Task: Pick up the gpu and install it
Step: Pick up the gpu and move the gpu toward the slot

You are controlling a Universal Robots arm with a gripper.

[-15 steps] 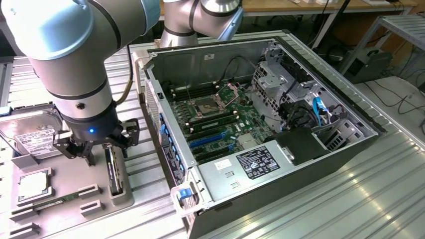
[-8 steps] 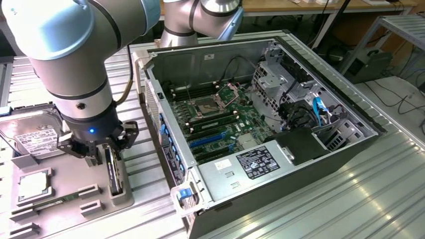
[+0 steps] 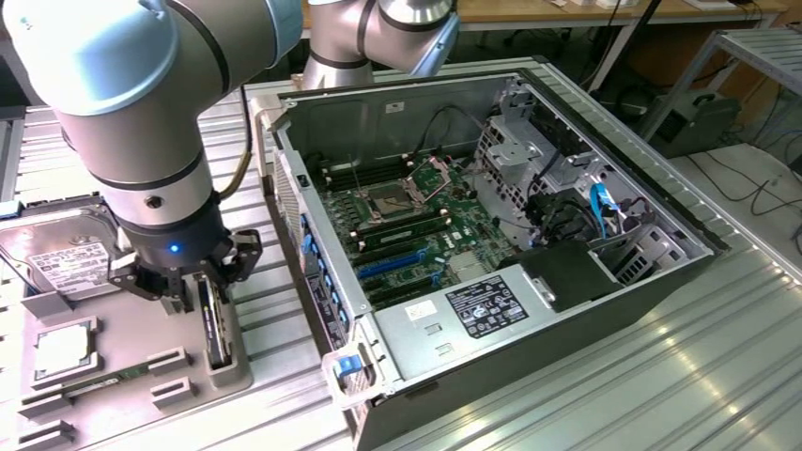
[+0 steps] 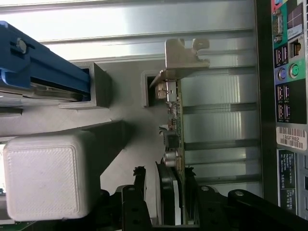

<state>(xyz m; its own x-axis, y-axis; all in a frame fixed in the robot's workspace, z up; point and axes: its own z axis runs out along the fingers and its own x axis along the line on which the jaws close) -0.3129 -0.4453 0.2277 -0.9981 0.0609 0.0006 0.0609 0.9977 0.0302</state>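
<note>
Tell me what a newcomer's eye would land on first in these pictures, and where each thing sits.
The open computer case lies in the middle of the exterior view, its green motherboard laid bare. On the exterior view's left, the big silver arm reaches down, its gripper low over the gpu. The gpu stands on edge in a grey holder beside the case.

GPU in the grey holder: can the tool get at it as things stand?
Likely yes. The tool is partly open astride the gpu, which stands on edge in its holder, and nothing lies between them.
</note>
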